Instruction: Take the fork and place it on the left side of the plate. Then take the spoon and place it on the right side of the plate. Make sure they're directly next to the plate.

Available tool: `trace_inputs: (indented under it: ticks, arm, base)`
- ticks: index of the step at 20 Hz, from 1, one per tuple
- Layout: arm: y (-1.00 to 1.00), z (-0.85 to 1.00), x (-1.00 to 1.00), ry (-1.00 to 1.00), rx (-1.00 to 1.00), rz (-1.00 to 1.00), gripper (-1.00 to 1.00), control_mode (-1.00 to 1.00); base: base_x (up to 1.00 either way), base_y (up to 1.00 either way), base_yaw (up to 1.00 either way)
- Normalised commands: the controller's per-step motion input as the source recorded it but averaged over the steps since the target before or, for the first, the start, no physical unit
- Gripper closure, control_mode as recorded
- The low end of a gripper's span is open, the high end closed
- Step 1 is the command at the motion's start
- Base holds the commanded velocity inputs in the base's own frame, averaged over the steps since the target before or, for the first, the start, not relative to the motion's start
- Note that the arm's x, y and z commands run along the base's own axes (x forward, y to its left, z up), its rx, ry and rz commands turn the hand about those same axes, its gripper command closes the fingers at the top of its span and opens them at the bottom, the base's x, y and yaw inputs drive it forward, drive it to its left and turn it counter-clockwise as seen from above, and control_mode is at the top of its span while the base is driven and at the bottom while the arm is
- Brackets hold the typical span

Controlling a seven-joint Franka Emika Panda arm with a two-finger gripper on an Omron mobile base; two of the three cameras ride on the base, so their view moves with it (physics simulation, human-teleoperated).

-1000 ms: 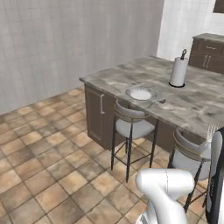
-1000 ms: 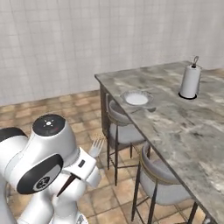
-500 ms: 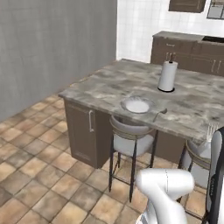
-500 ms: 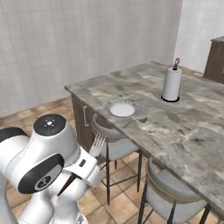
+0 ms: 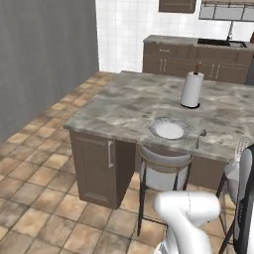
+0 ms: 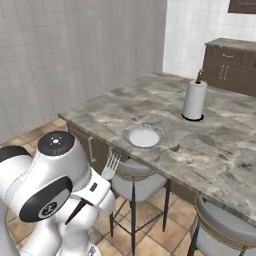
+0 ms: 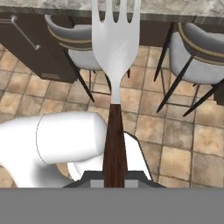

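1. Fork (image 7: 114, 65): clamped by its dark handle in the gripper (image 7: 114, 175), jaws pinched tight on it, tines pointing away from the hand. In the right base view its head (image 6: 110, 166) sits low beside the arm, off the counter.
2. Plate (image 6: 144, 136): near the front edge of the island counter (image 6: 225, 145), above a stool (image 6: 135, 180).
3. Spoon (image 5: 200, 137): lying just right of the plate.
4. Paper towel roll (image 5: 191, 89): farther back.
5. Step, as judged: carrying the fork to the plate. Next: lift over the counter, set it touching-close on the plate's left.
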Motion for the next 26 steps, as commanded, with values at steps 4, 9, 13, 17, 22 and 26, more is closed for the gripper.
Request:
trace_inputs:
  ticks: [4,9,13,17,22,26]
  arm:
    - [0.00,0.00,0.00,0.00,0.00,0.00,1.00,1.00]
    - [0.00,0.00,0.00,0.00,0.00,0.00,1.00,1.00]
    - [0.00,0.00,0.00,0.00,0.00,0.00,1.00,1.00]
    - [0.00,0.00,0.00,0.00,0.00,0.00,1.00,1.00]
    - [0.00,0.00,0.00,0.00,0.00,0.00,1.00,1.00]
    - [0.00,0.00,0.00,0.00,0.00,0.00,1.00,1.00]
  base:
    - [0.48,0.79,-0.40]
    - [0.65,0.77,-0.40]
    - [0.74,0.82,-0.36]
    - [0.82,0.69,-0.33]
    - [0.95,0.36,-0.27]
    - [0.88,0.04,-0.18]
